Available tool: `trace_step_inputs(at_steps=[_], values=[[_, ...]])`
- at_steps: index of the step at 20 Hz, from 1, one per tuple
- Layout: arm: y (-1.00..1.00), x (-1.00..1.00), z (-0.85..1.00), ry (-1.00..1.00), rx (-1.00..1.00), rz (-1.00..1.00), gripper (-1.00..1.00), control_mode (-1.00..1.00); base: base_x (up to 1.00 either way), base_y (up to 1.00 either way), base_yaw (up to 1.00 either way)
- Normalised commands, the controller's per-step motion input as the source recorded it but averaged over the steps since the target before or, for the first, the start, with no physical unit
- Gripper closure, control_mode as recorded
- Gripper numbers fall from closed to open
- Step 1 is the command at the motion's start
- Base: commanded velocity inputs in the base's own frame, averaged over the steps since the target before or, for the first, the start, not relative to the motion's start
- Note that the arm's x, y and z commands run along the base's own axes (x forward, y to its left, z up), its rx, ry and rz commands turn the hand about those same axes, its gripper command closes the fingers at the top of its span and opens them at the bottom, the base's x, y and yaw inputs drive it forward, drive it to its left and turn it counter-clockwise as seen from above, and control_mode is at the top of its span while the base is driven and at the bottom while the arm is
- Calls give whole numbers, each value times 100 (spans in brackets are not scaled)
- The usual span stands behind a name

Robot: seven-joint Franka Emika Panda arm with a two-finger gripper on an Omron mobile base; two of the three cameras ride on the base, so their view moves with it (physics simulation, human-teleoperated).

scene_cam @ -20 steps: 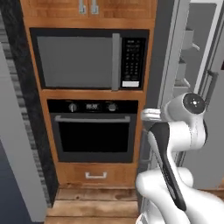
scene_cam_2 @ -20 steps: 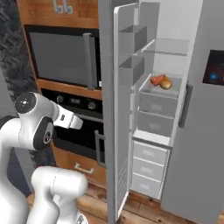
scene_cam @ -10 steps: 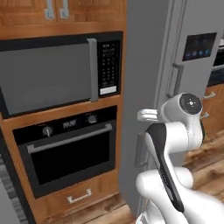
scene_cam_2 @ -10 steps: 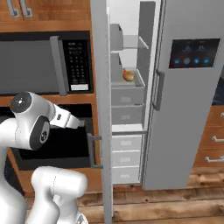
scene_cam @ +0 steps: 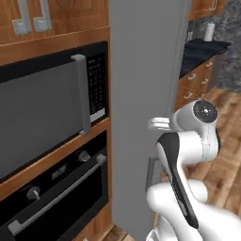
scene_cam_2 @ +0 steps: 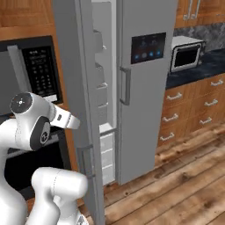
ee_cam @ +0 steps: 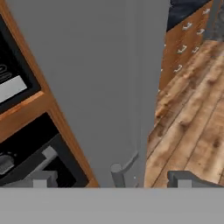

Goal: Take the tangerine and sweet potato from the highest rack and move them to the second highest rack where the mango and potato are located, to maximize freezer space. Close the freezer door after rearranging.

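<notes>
My gripper spread wide, empty, facing freezer door outer face near its bar handle, positioned for closing push

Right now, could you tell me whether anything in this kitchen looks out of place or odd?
Nothing is spilled or damaged. The one thing that stands out is the freezer door, which hangs open beside the wall oven. The open pincer faces the door's outer side, by its handle.

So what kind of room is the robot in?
A kitchen, by the look of it: a built-in microwave above an oven, a tall grey fridge with its freezer door open, and wooden drawers.
</notes>
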Motion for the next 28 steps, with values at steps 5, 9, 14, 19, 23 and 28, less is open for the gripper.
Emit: trace_step_inputs(at_steps=[5,9,14,19,23,28], values=[[0,0,0,0,0,0,-100,100,13,70,-64],[0,0,0,0,0,0,-100,100,0,55,-46],[0,0,0,0,0,0,-100,100,2,55,-36],[0,0,0,0,0,0,-100,100,16,63,-24],[6,42,0,13,1,-1,-100,-100,8,8,-3],[-9,89,-2,17,11,0,-100,-100,0,0,0]])
